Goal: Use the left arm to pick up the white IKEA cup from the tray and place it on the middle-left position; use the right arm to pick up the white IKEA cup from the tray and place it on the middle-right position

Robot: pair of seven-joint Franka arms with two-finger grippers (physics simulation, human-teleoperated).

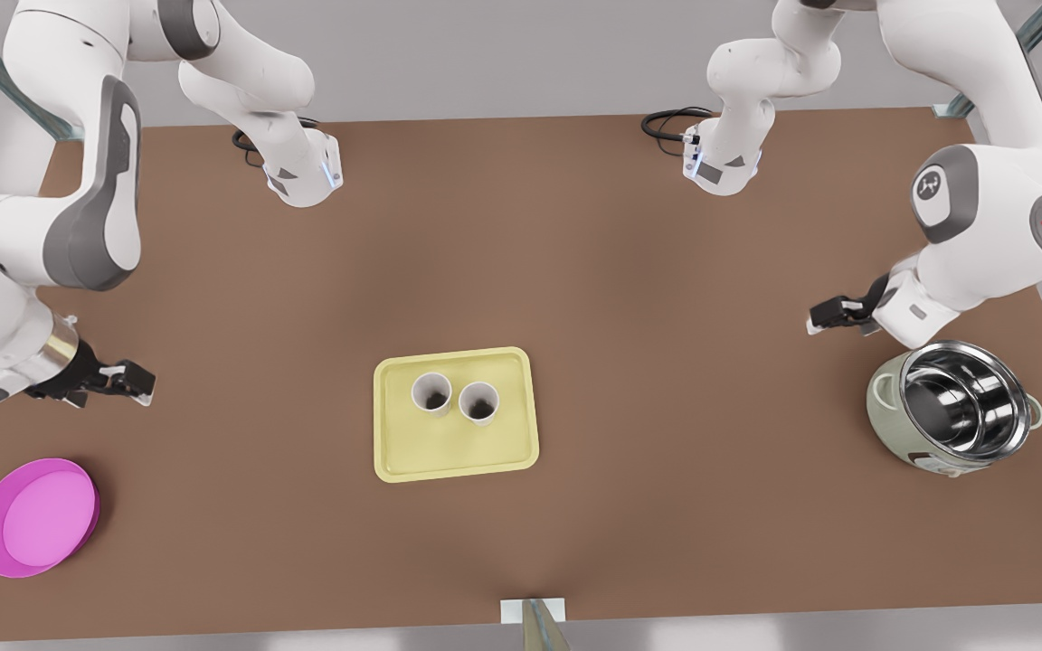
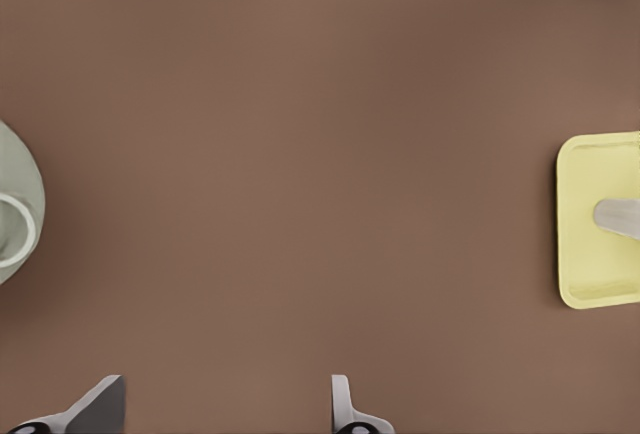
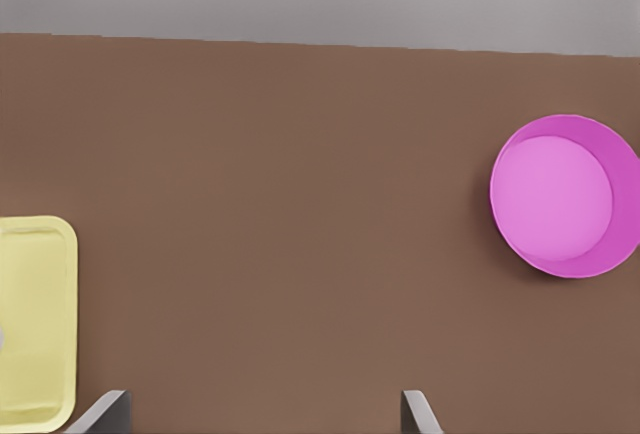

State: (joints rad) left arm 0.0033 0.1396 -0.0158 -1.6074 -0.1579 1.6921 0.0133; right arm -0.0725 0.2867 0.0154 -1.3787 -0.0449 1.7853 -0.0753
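On the brown table (image 1: 620,298), the pale yellow tray (image 1: 394,452) holds two white cups (image 1: 431,392) — they stand close together, upright. The left gripper (image 1: 815,321), fingers spread wide, hangs beside the green steel-lined cooker pot (image 1: 955,407). The right gripper (image 1: 143,383), also wide, hangs above the magenta plate (image 1: 37,515). Bare tabletop lies between each gripper and the tray — no writing can be read.
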